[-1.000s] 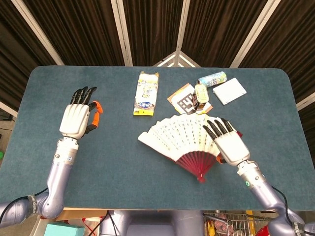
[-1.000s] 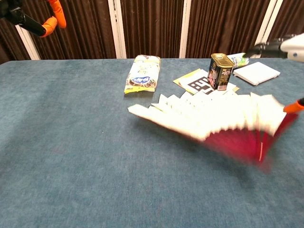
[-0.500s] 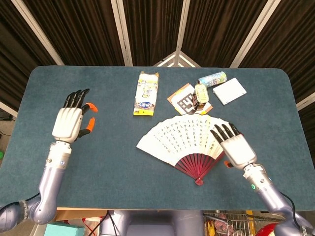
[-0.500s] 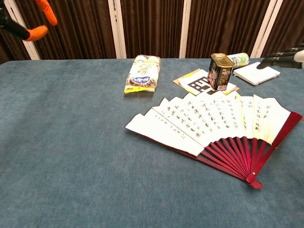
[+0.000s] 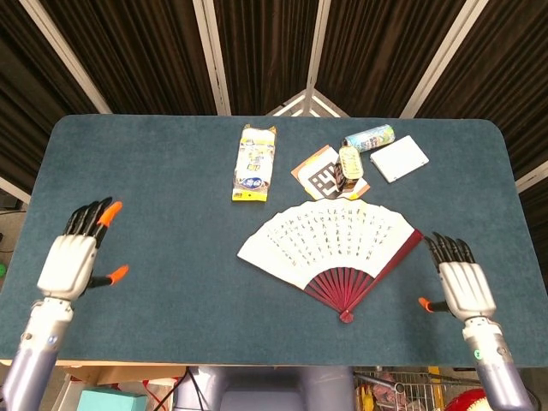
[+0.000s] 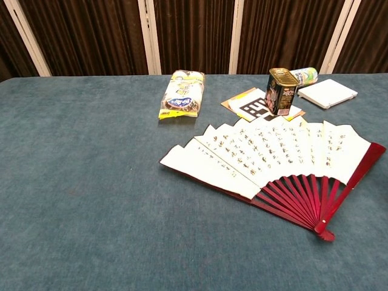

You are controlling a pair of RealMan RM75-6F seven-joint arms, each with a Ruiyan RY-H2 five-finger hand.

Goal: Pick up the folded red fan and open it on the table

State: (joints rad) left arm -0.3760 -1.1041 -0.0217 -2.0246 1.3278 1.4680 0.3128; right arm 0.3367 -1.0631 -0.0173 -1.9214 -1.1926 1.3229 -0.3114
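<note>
Red ribs and white paper lie fanned flat on the bench (image 5: 154,171): the fan (image 5: 330,244) rests fully spread near the bench's right-centre, its pivot toward the near edge and its leaf reaching back to just short of the card (image 5: 318,175) and the tin (image 5: 349,165). A second ago the right hand (image 5: 458,282) was on the fan's right guard stick and the leaf was blurred in the chest view, mid-sweep; half a second ago it lay settled with the hand lifting off; now that hand has drawn back to the near right edge, just clear of the fan, fingers spread and holding nothing. The left hand (image 5: 73,257) has likewise pulled back from mid-bench to the near left edge, fingers apart and empty. To my eye that means the opening is done and both arms are retiring, with nothing left but to clear away. Neither hand shows in the chest view any more, so only the head view vouches for them. Both forearms are cut off at the bottom of that view. Print on the snack packet (image 5: 254,163), the lying bottle (image 5: 370,137) and the white box (image 5: 399,158) is too small to read.
</note>
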